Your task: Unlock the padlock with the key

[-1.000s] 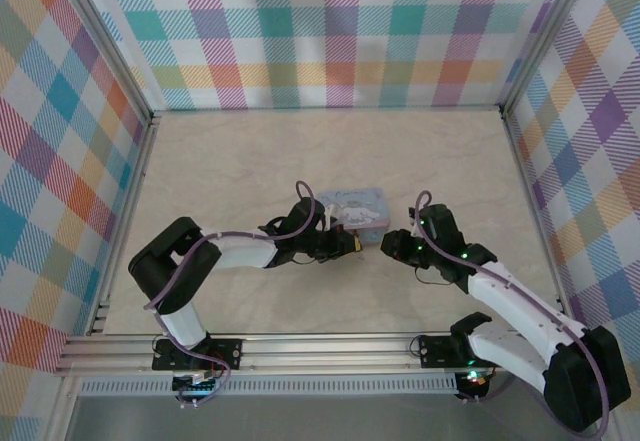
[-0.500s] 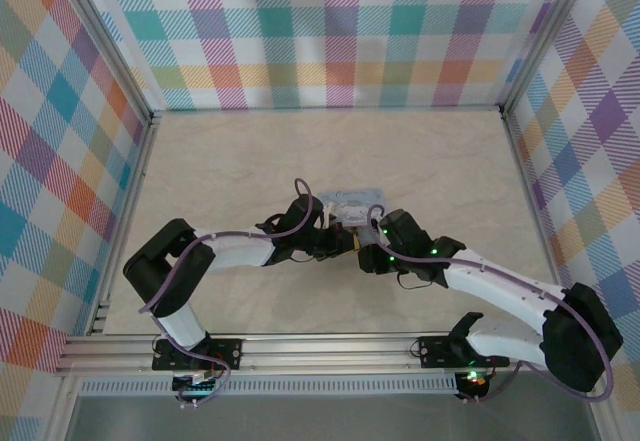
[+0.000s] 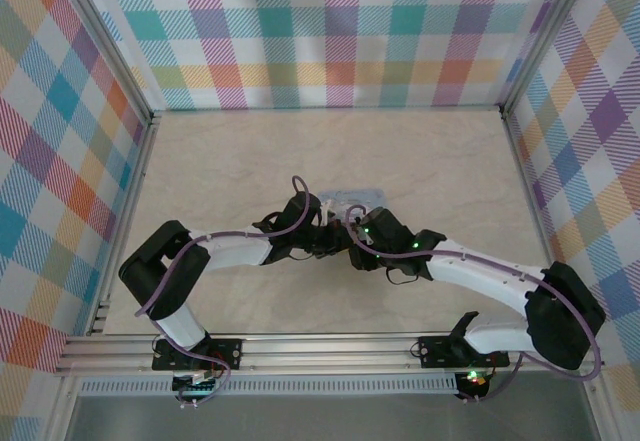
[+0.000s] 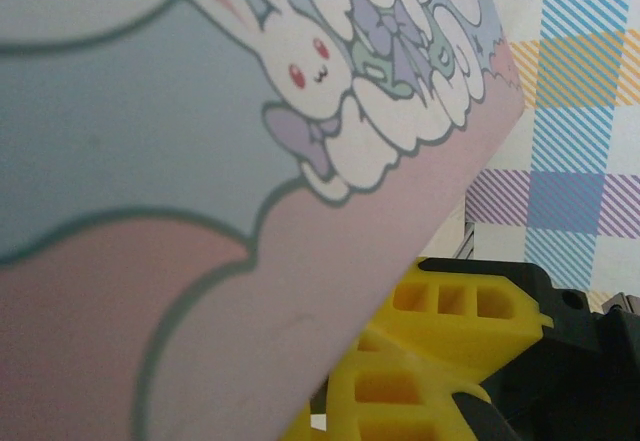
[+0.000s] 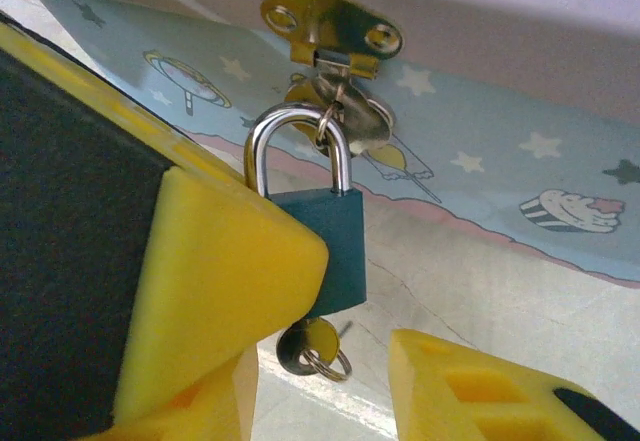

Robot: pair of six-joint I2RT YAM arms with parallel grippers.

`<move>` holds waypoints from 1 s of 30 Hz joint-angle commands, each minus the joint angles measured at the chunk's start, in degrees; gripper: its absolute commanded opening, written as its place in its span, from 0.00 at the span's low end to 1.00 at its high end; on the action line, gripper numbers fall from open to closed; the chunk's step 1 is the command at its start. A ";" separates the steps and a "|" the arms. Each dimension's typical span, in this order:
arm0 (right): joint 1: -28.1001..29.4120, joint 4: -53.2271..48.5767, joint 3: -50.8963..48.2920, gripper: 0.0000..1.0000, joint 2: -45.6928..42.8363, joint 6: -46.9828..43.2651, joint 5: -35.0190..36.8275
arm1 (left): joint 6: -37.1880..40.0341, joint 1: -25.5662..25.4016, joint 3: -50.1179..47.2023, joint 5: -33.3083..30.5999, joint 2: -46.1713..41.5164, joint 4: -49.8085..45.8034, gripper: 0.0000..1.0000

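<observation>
- A pale marbled surface (image 3: 240, 161) is lying inside plaid walls (image 3: 330, 31), and a pastel box (image 3: 352, 199) is sitting near its middle.
- The left arm (image 3: 235, 251) is reaching in from 8 o'clock and the right arm (image 3: 480, 276) from 4 o'clock. Both wrists are meeting at the 6 o'clock side of the box.
- In the right wrist view, a brass latch (image 5: 333, 26) is showing at 12 o'clock on the star-printed box front.
- The padlock (image 5: 330, 246) is hanging from that latch, its silver shackle passing through the latch ring and its dark teal body pointing down toward 6 o'clock.
- The key (image 5: 312, 349), with a small ring on it, is sticking out at 6 o'clock of the padlock body.
- The right pincer (image 5: 365, 336) is standing with its yellow fingers apart. One finger is sitting at 7 o'clock of the padlock, below the body, and the other is waiting at 5 o'clock, clear of it.
- Nothing is being gripped between those fingers.
- In the left wrist view, the rabbit-printed box lid is filling most of the frame, just beside the left pincer (image 4: 420, 356) at 5 o'clock.
- The left pincer is staying together. I cannot tell whether anything is being pinched inside it.
</observation>
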 commanded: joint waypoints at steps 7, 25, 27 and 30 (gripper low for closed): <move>0.84 -0.15 4.01 0.34 2.29 -2.23 2.69 | 0.75 0.38 1.38 2.01 -2.30 1.14 0.00; 2.00 0.01 5.03 0.00 4.28 -3.48 3.72 | 0.66 0.47 1.01 2.23 -1.86 1.60 0.00; 1.94 0.49 4.87 0.00 4.39 -3.58 3.19 | 0.74 0.47 0.76 2.15 -1.88 1.49 0.00; 1.96 -0.05 5.02 0.14 4.48 -2.93 2.95 | 1.19 0.51 0.37 1.47 -1.95 0.66 0.00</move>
